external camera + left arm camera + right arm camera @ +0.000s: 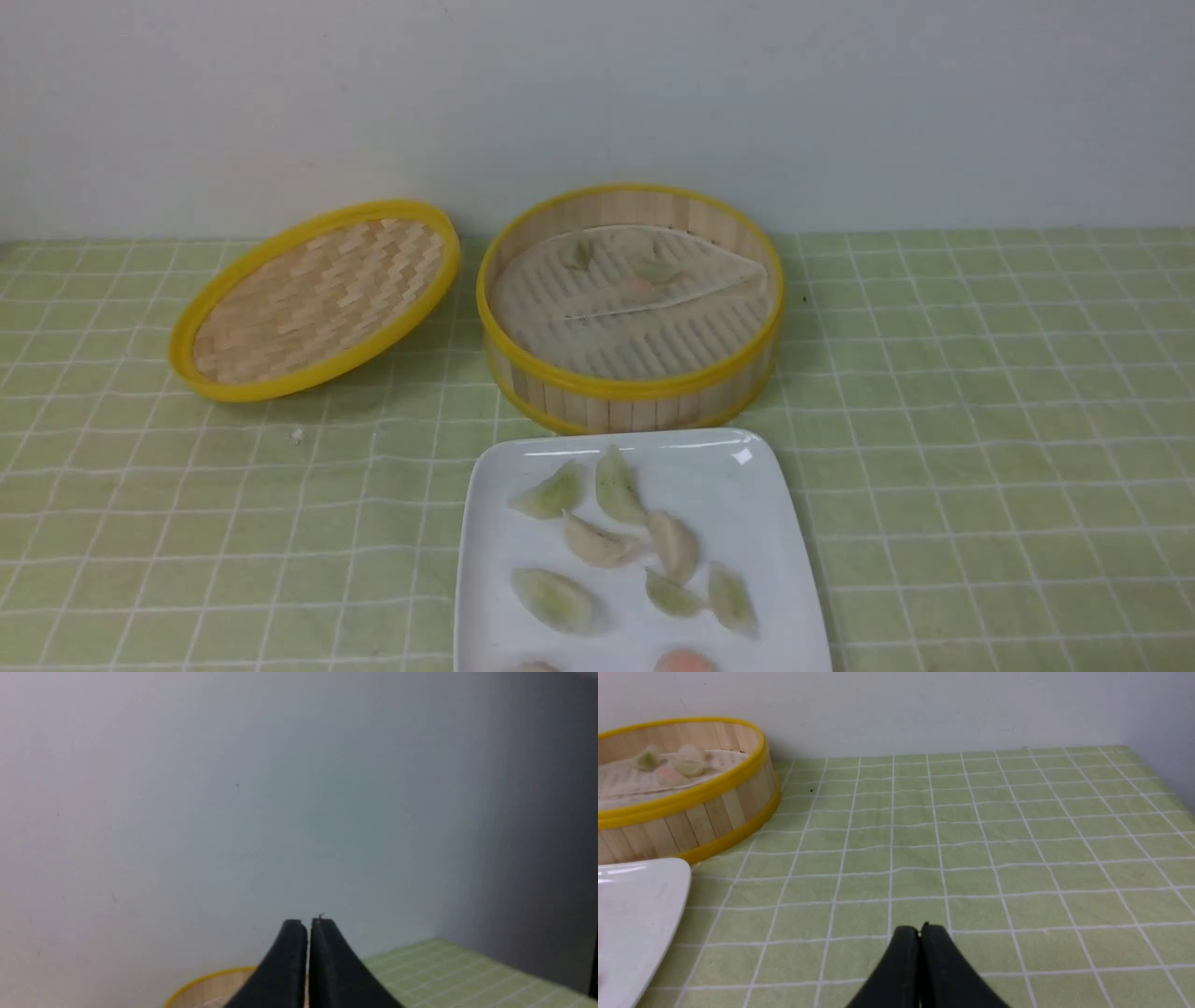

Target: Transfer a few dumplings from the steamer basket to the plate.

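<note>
Dumplings (558, 600), pale green, lie on the plate (766, 532) at the bottom centre of the front view: five green crescents scattered over its middle, two beige ones among them, and a pinkish one cut off at the frame's lower edge. A few more sit at the back of the steamer basket (630, 385), on top of its thin white liner.

The left gripper (308, 924) shows in its own wrist view at the bottom centre, its black jaws pressed together with nothing between them, pointing at a bare pale wall; a slice of yellow rim shows beside them at the lower left. The right gripper (920, 929) likewise has its jaws closed and empty, hanging over bare cloth at the bottom centre of its view, well apart from the basket at the upper left and the plate corner at the lower left. Neither gripper appears in the front view.

The bench (980, 420) is covered with a light green cloth crossed by white grid lines, slightly wrinkled. A plain whitish wall fills the upper part of the front view, and the wrist views show a second, shaded wall meeting it at a corner on the right of the frame.

No writing or labels can be read anywhere.

The basket stands at the centre of the front view, just behind the plate. To its left a woven yellow-rimmed lid (317, 299) rests tilted, inside facing up, its right edge close to the basket. A small white speck lies on the cloth below the lid. Nothing stands between basket and plate.
</note>
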You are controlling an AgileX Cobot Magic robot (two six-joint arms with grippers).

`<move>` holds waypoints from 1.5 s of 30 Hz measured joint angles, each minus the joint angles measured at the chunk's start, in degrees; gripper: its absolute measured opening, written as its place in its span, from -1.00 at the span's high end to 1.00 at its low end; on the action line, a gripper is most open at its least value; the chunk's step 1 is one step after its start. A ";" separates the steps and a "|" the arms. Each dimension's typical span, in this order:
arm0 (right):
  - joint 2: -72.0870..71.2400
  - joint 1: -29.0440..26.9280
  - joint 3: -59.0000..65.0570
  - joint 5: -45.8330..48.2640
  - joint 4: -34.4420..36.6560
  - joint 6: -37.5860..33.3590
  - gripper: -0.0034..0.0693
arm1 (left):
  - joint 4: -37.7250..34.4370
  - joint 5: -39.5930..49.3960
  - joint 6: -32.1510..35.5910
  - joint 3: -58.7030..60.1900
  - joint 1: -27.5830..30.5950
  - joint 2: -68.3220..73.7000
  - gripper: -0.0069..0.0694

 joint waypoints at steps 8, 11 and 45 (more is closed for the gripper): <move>0.00 0.00 0.00 0.00 0.00 0.00 0.95 | 1.21 -0.14 4.51 7.16 0.13 -0.05 0.83; 0.00 0.00 0.00 0.00 0.00 0.00 0.95 | 4.31 -0.38 4.02 10.58 2.18 -0.32 0.83; 0.00 0.00 0.00 -0.05 0.00 0.00 0.95 | 5.27 10.24 1.56 23.72 28.86 -3.66 0.83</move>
